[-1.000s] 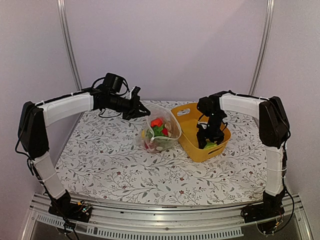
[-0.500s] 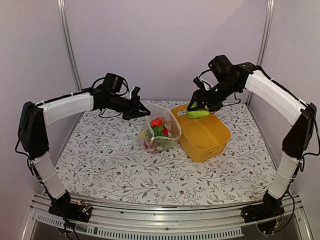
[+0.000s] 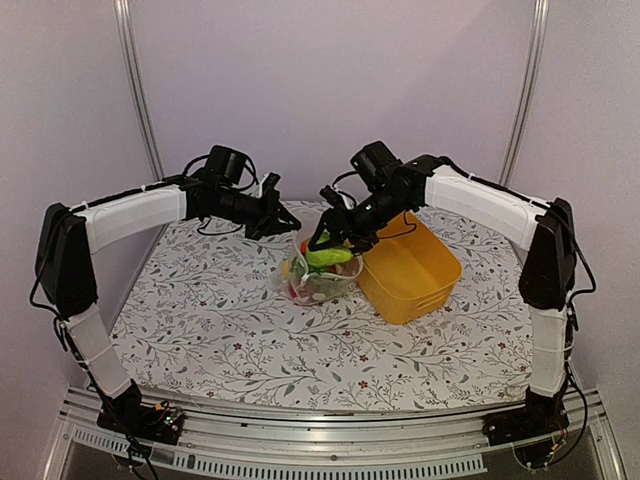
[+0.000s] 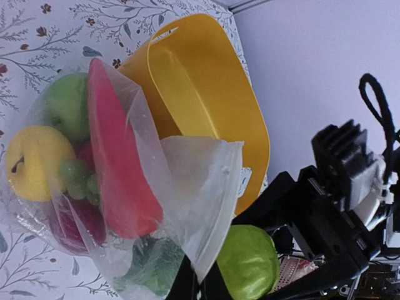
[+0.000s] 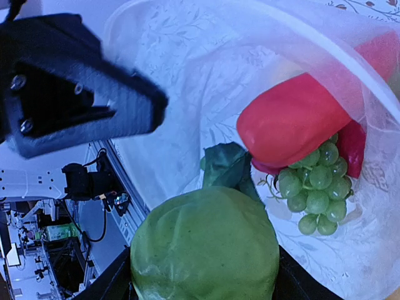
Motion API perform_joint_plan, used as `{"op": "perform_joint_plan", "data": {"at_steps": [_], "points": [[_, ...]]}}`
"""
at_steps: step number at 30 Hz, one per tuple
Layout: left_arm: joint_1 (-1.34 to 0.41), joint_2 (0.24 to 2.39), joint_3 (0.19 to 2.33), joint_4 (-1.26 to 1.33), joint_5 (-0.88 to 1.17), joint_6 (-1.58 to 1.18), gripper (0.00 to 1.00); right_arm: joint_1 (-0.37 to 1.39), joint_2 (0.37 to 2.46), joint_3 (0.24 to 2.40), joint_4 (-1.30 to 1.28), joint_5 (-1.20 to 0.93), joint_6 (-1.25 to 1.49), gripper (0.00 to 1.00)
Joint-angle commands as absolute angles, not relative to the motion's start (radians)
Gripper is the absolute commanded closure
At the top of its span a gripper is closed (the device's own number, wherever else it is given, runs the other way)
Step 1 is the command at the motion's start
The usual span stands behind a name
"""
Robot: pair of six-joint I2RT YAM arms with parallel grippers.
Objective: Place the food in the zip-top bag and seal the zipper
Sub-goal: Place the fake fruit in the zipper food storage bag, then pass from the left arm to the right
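The zip-top bag (image 3: 318,272) stands open on the table with several toy foods inside. My left gripper (image 3: 277,219) is shut on the bag's rim and holds the mouth up; in the left wrist view its fingers (image 4: 190,284) pinch the clear film (image 4: 200,187). My right gripper (image 3: 335,243) is shut on a green food piece (image 3: 328,257) right at the bag's mouth. In the right wrist view that green piece (image 5: 206,250) fills the jaws, above a red piece (image 5: 294,119) and green grapes (image 5: 312,184) in the bag. The zipper strip is not distinct.
The yellow tub (image 3: 412,268) stands right of the bag, touching it, and looks empty. In the left wrist view a yellow apple (image 4: 34,162) and a green apple (image 4: 65,106) lie in the bag. The floral table (image 3: 220,330) extends in front.
My right gripper rose out of the yellow tub with the green piece and carried it left to the bag's mouth. My left gripper has not moved.
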State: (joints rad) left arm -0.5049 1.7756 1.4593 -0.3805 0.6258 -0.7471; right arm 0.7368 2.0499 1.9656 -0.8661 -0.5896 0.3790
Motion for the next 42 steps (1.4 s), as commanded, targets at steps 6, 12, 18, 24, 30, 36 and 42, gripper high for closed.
{"op": "perform_joint_plan", "data": {"at_steps": [6,12,18,24,30,36,42], "points": [[-0.505,1.677,1.398,-0.272,0.647,-0.858,1.00,0.772,2.251,2.028,-0.694,-0.536,0.536,0.53],[-0.505,1.670,1.380,-0.242,0.653,-0.891,1.00,0.802,2.308,2.041,-0.683,-0.539,0.561,0.42],[-0.489,1.658,1.352,-0.247,0.648,-0.882,1.00,0.798,2.170,1.985,-0.708,-0.529,0.532,0.01],[-0.477,1.669,1.345,-0.280,0.653,-0.828,1.00,0.798,1.966,1.893,-0.760,-0.432,0.435,0.01],[-0.462,1.678,1.347,-0.302,0.680,-0.788,1.00,0.801,1.848,1.760,-0.742,-0.504,0.250,0.01],[-0.453,1.712,1.361,-0.308,0.731,-0.785,1.00,0.861,1.840,1.704,-0.752,-0.456,-0.048,0.34],[-0.452,1.717,1.383,-0.341,0.738,-0.754,1.00,0.927,1.872,1.731,-0.736,-0.248,-0.199,0.49]]}}
